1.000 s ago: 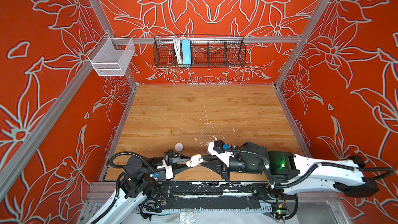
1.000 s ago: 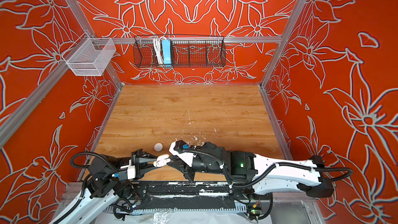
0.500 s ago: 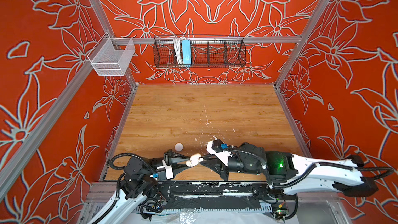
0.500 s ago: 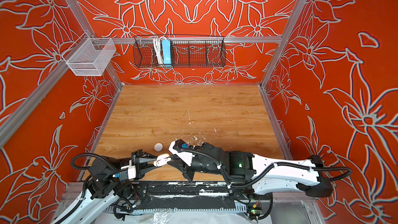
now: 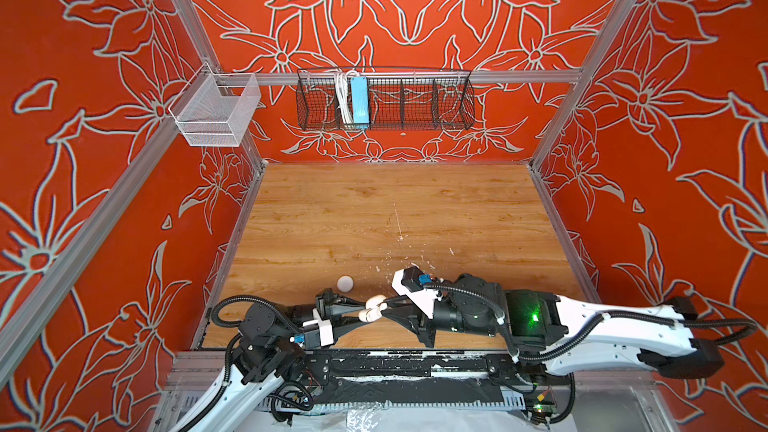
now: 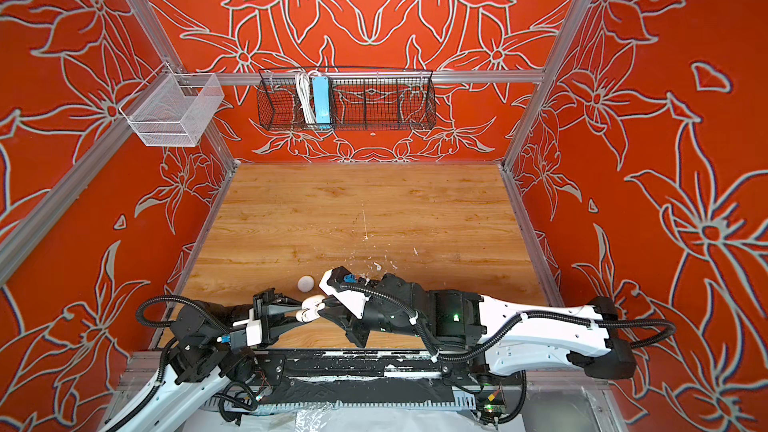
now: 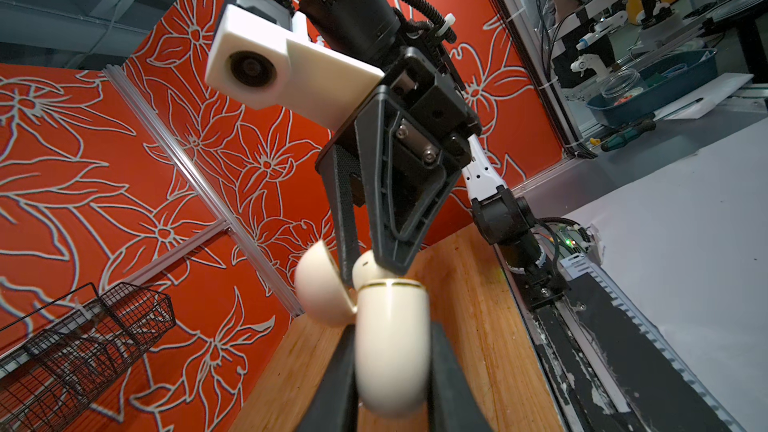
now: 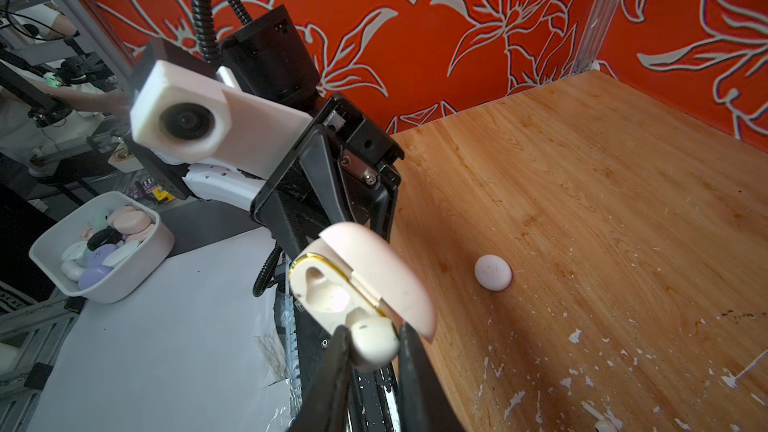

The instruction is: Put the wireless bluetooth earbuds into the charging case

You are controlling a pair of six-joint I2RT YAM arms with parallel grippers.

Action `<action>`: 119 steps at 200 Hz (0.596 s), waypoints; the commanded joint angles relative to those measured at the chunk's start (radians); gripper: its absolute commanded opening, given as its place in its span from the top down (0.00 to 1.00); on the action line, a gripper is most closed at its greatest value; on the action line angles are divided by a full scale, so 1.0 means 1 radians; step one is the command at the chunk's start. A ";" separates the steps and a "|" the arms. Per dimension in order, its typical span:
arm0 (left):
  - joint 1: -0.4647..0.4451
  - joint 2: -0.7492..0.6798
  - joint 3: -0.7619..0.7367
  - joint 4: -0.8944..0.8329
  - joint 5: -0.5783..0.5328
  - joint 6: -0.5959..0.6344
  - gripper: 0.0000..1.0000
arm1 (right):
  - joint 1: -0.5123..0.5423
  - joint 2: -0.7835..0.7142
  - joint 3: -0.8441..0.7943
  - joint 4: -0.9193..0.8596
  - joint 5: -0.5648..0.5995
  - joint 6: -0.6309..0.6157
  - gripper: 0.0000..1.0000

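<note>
Right wrist view shows the right gripper (image 8: 374, 328) closed down on one small glossy earbud (image 8: 376, 344), pinched between its two black fingers (image 8: 338, 367); the earbud sits at the mouth of the charging case (image 8: 332, 297), touching its rim beside a hollow socket (image 8: 318, 282), though I cannot tell whether it is seated; the lid (image 8: 386, 268) stands hinged open; in the left wrist view the left gripper (image 7: 390, 326) is clamped on the case's cream body, one finger on each side; in both top views the two grippers meet tip to tip over the wooden table (image 5: 374, 209), near its front edge and left of the middle; a white disc (image 5: 345, 283) (image 6: 305, 283) lies on the wood just beyond them; a white tub (image 8: 99, 251) of pastel cases sits off the table.
</note>
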 commanded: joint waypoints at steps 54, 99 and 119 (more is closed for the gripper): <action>-0.006 -0.029 -0.004 0.080 0.008 -0.027 1.00 | -0.006 -0.021 -0.021 -0.004 0.107 0.018 0.63; -0.006 -0.011 -0.003 0.082 -0.025 -0.033 1.00 | -0.005 -0.024 -0.019 0.014 0.090 -0.005 0.58; -0.007 -0.006 -0.004 0.081 -0.061 -0.042 1.00 | -0.006 -0.029 -0.017 0.018 0.083 -0.011 0.56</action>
